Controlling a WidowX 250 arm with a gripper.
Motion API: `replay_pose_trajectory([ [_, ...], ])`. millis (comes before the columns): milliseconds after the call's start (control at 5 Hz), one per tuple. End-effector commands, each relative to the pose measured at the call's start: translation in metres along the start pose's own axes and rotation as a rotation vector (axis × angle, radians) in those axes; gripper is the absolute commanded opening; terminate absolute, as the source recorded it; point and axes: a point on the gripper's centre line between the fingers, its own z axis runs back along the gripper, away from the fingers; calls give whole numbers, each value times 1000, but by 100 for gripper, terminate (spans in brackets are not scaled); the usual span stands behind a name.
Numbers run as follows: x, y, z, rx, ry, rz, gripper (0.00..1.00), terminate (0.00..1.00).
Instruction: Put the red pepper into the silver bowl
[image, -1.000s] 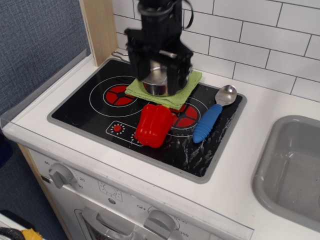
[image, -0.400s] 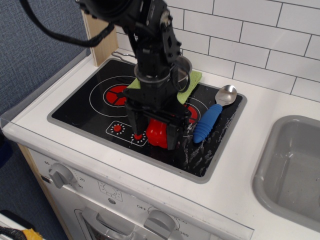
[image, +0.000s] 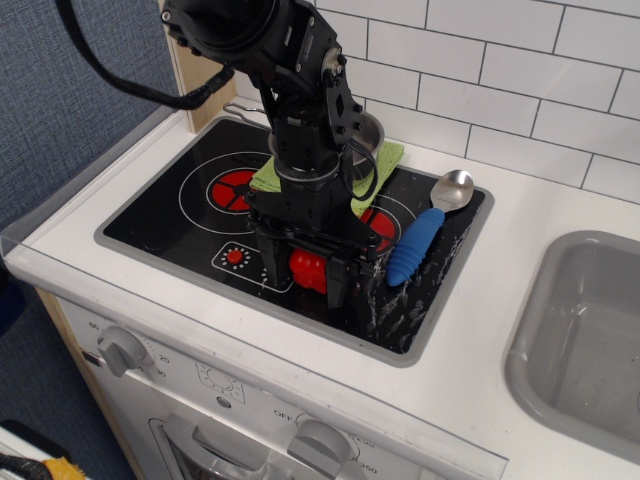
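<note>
The red pepper (image: 308, 270) lies on the black stovetop (image: 160, 215) near its front edge, and only a small red patch of it shows between my fingers. My gripper (image: 306, 282) is lowered over it, with one finger on each side, open around it. I cannot tell whether the fingers press on it. The silver bowl (image: 368, 133) stands on a green cloth (image: 386, 160) at the back of the stove, mostly hidden behind my arm.
A silver spoon with a blue handle (image: 420, 240) lies just right of the pepper. A grey sink basin (image: 590, 330) is at the far right. A white tiled wall runs along the back, and a wooden post (image: 195, 70) stands at the back left.
My gripper moved from above the bowl forward and down onto the pepper. It now sits slightly lower and covers more of the pepper than 0.4 s ago.
</note>
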Motion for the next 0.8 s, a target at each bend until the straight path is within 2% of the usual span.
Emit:
replay_pose_trajectory([
  [0,19,6,58,60,-111,0,0,0],
  [200,47,19,95,54,-164,31,0,0],
  [400,78,25,105,55,-161,19,0,0],
  [600,97,36,85,36,-108,40,0,0],
])
